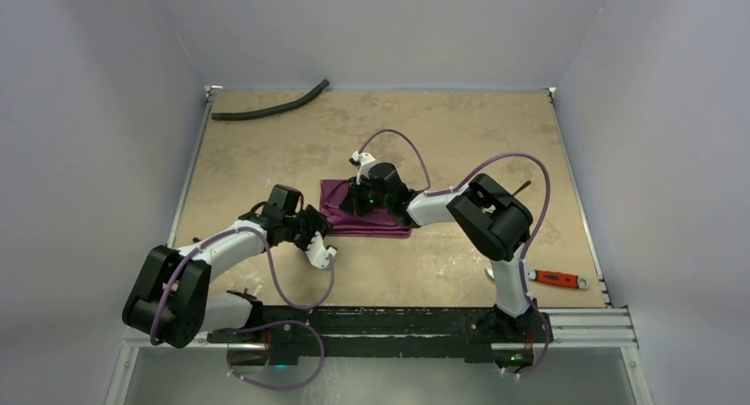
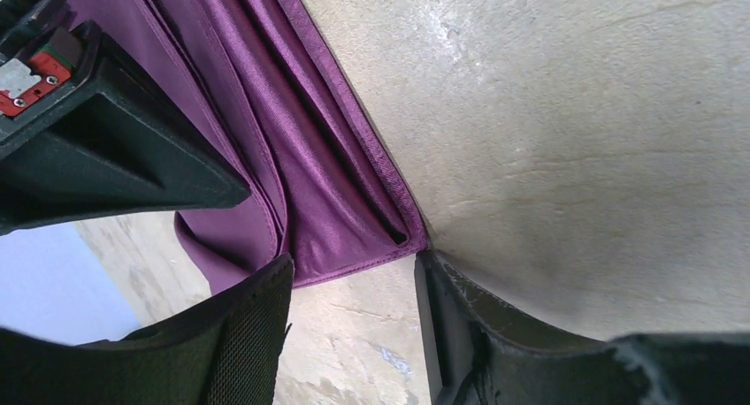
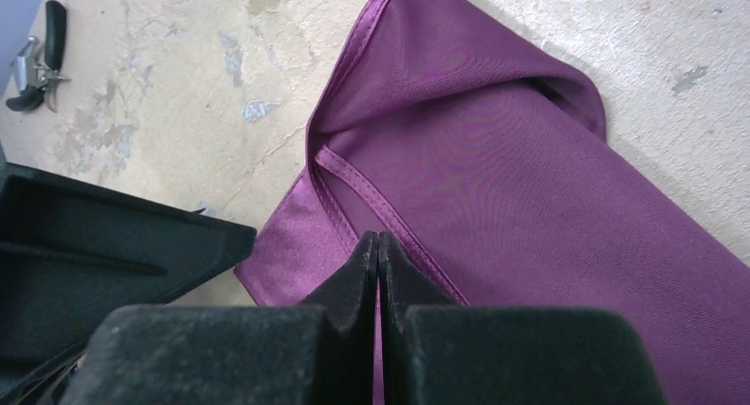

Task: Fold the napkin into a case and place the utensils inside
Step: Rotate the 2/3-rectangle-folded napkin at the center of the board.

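Mid-table: folded napkin (image 1: 376, 224), flat.
Left gripper (image 2: 352, 268): fingers spread, just off napkin's 7 o'clock corner.
Right gripper (image 3: 378, 239): fingers pressed together, tips on napkin, toward 11 o'clock.

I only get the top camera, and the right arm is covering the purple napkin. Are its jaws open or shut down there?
Observer: Shut. The right wrist view shows the right jaws closed together, with their tips over a hem of the napkin. I can't tell whether any cloth is pinched.
Operator: What about the left jaws? Are they grabbing it?
Observer: No. In the left wrist view the left jaws stand open. The napkin's folded corner is just ahead of the gap, and bare table shows between them.
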`<state>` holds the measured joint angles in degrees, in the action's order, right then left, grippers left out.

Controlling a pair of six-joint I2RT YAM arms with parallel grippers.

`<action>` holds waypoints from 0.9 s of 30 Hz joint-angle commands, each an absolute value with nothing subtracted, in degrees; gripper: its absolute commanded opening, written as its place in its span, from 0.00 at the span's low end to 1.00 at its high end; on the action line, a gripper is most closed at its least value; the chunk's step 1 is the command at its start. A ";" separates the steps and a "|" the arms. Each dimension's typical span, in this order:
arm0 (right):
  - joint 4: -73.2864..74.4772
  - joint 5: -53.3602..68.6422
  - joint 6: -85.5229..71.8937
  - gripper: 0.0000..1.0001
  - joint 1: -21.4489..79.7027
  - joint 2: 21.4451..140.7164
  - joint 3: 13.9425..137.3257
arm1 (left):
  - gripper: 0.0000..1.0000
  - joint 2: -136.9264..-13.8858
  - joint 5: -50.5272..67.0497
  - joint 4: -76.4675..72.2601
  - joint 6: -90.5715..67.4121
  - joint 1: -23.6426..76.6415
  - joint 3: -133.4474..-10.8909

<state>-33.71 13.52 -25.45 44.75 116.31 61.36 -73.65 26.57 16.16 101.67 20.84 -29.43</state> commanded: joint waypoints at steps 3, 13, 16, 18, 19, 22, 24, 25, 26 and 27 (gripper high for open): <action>-40.74 16.10 -27.12 0.00 44.69 116.84 58.89 | 0.50 -75.82 27.70 11.91 103.60 22.84 -26.50; -42.39 15.87 -27.76 0.00 44.67 118.24 56.79 | 0.38 -78.03 29.18 7.09 102.20 24.66 -26.04; -42.70 15.73 -28.00 0.00 44.65 118.45 56.00 | 0.32 -78.37 29.55 6.84 100.41 24.86 -27.08; -43.10 15.53 -27.96 0.00 44.78 118.55 55.31 | 0.25 -78.27 29.61 6.64 99.49 24.94 -27.53; -43.20 15.41 -27.91 0.00 44.86 118.64 54.89 | 0.19 -78.16 29.66 6.60 99.04 24.99 -27.69; -43.45 15.04 -27.69 0.00 45.23 118.74 54.07 | 0.00 -77.71 29.61 5.81 96.59 24.98 -28.22; -43.62 14.93 -27.53 0.00 45.34 118.76 53.65 | 0.00 -77.57 29.53 5.97 95.23 24.94 -28.86; -43.50 14.87 -27.36 0.00 45.34 118.67 53.58 | 0.00 -77.60 29.54 6.34 94.92 24.96 -29.15; -43.48 14.79 -27.17 0.00 45.30 118.51 53.50 | 0.00 -77.66 29.57 6.75 94.78 24.92 -29.30; -43.51 14.72 -26.91 0.00 45.34 118.29 53.38 | 0.00 -77.63 29.47 7.05 94.75 24.96 -29.40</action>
